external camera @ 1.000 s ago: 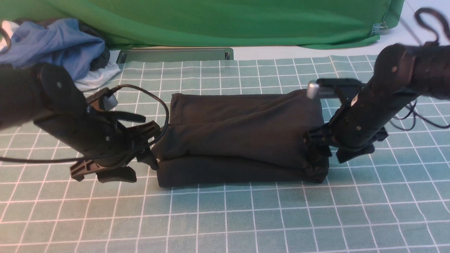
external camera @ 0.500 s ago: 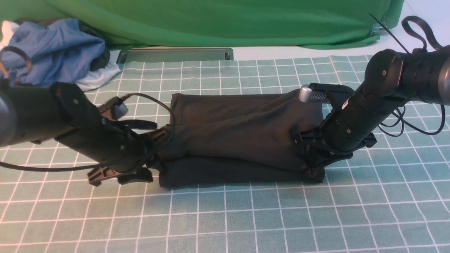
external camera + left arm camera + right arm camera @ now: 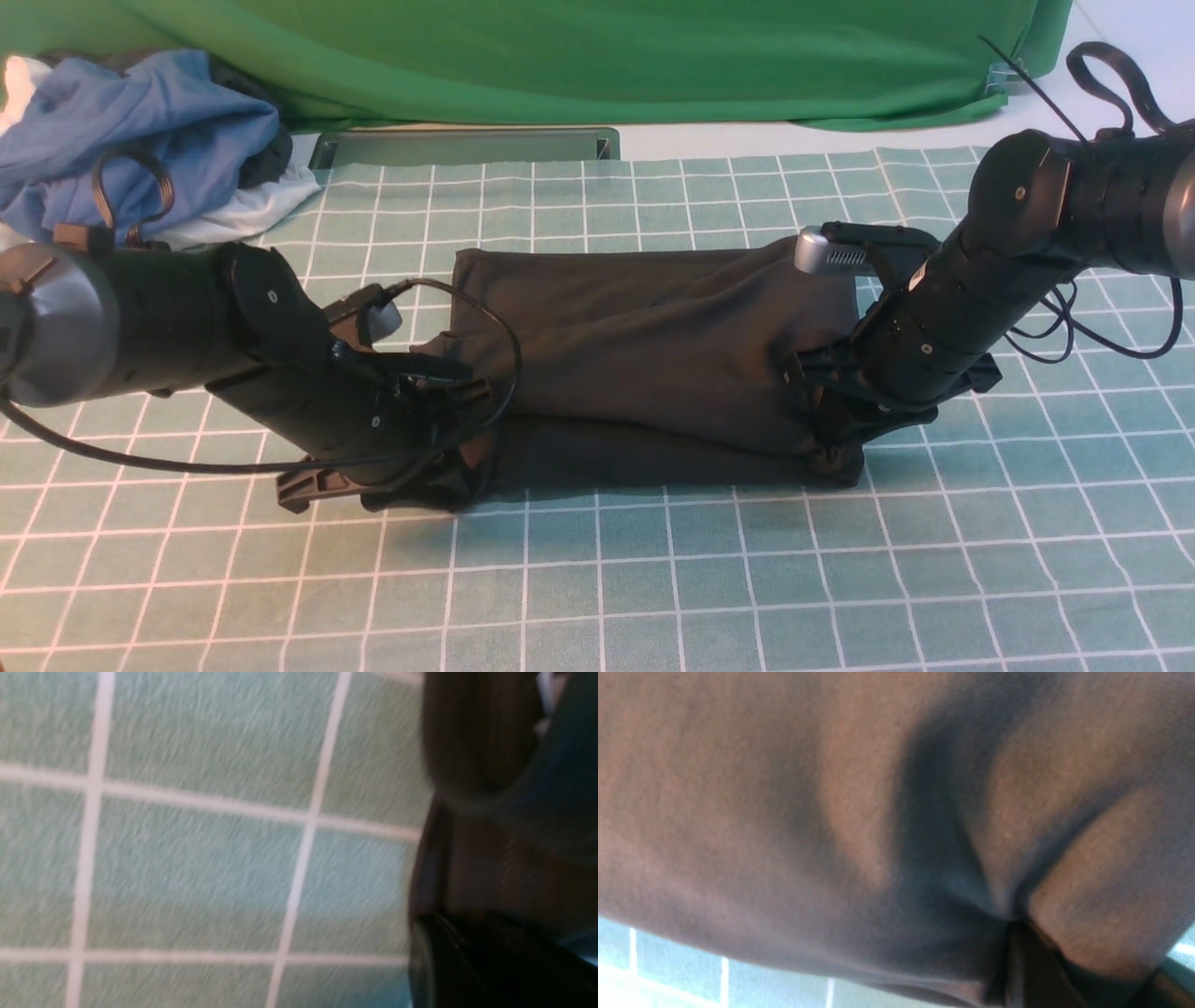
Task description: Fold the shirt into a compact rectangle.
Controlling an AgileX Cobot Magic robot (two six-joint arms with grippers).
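The black shirt (image 3: 653,345) lies folded into a long band across the middle of the green grid mat (image 3: 653,579); no print or label shows. My left gripper (image 3: 457,411) is low at the band's left end, shut on the cloth there and covering that corner. At the right end, my right gripper (image 3: 822,420) is shut on a bunched fold that is lifted slightly off the lower layer. The right wrist view is filled with shirt cloth (image 3: 831,812) puckering toward one dark finger (image 3: 1027,970). The left wrist view is blurred, with mat (image 3: 187,858) beside dark cloth (image 3: 504,868).
A heap of blue and white garments (image 3: 140,121) sits at the back left corner. A grey metal channel (image 3: 467,147) lies along the mat's far edge under the green backdrop (image 3: 560,56). Loose black cables (image 3: 1092,327) hang by the right arm.
My left arm has swept to the right, moving over the shirt's left end. The right gripper shifted slightly left a second ago and is moving now.
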